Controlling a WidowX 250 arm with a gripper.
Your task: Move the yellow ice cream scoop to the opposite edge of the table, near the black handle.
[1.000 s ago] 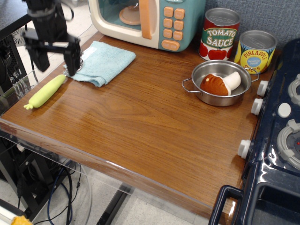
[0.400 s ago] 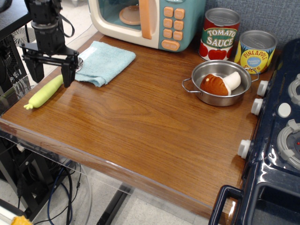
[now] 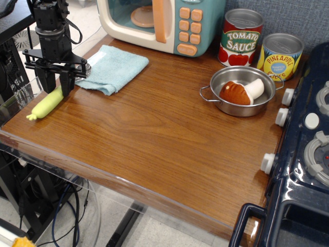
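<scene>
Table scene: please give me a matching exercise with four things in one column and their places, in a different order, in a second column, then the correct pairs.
Things:
1. yellow ice cream scoop
2. light blue cloth
3. steel pot
4. black handle

Places:
A. bottom right corner, on the toy stove
B. in front of the toy microwave
C. left edge of the table, at the gripper
D. in front of the two cans, beside the stove knobs

Pairs: 1-C, 2-B, 3-D, 4-A
</scene>
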